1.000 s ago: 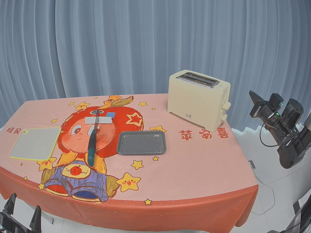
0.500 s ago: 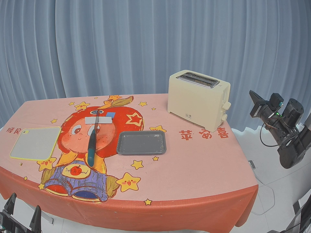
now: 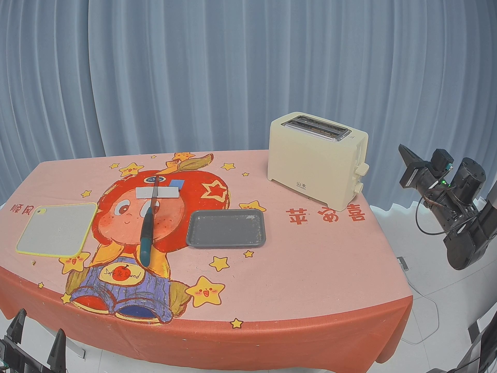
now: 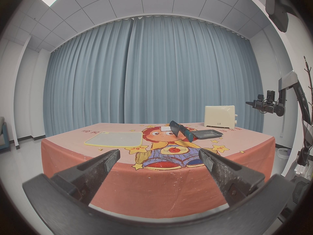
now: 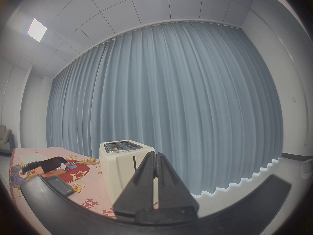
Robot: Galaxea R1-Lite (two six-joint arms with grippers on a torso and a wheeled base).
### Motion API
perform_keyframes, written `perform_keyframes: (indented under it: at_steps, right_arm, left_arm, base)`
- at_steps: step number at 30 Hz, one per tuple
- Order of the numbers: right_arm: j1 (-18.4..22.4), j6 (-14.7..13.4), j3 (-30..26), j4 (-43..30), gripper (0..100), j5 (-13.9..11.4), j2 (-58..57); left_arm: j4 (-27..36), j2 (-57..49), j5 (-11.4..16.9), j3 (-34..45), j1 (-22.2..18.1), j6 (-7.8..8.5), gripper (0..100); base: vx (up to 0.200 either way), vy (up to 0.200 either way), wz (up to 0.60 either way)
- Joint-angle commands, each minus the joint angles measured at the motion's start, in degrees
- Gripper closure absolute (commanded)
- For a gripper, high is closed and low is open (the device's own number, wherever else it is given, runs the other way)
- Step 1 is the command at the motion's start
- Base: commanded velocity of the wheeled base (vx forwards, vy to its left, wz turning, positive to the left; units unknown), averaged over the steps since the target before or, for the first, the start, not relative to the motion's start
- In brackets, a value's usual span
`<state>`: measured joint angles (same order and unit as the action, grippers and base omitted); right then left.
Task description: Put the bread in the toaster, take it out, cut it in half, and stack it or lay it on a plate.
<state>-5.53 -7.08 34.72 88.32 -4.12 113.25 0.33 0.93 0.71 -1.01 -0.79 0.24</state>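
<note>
A cream two-slot toaster [image 3: 317, 159] stands at the table's back right; I cannot tell whether bread sits in its slots [image 5: 122, 145]. A grey rectangular plate [image 3: 226, 228] lies mid-table. Left of it a teal-handled knife [image 3: 147, 229] lies with its blade on a white card. A light cutting board [image 3: 57, 229] with a yellow rim is at the far left. My right gripper [image 3: 409, 164] hangs off the table's right side, beside the toaster, shut with nothing held [image 5: 156, 162]. My left gripper [image 4: 159, 160] is low in front of the table's left corner, open and holding nothing.
The table wears a pink cloth with a cartoon print and an orange skirt [image 3: 259, 338]. Blue curtains close off the back. A cable lies on the floor [image 3: 422, 306] to the right of the table.
</note>
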Motion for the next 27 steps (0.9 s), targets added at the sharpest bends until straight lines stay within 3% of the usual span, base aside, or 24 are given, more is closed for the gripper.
perform_keyframes:
  at_steps: [1, 27]
  right_arm:
    - [0.0, 0.0, 0.0, 0.0, 100, 0.0, 0.0]
    - [-0.4, 0.8, -0.9, 0.0, 100, 0.0, 0.2]
  left_arm:
    - [0.1, -0.9, 0.0, 0.9, 0.0, 0.02, 0]
    - [0.0, -0.9, 0.0, 1.0, -0.1, 0.02, 0]
  base:
    - [0.000, 0.000, 0.00]
    - [0.000, 0.000, 0.00]
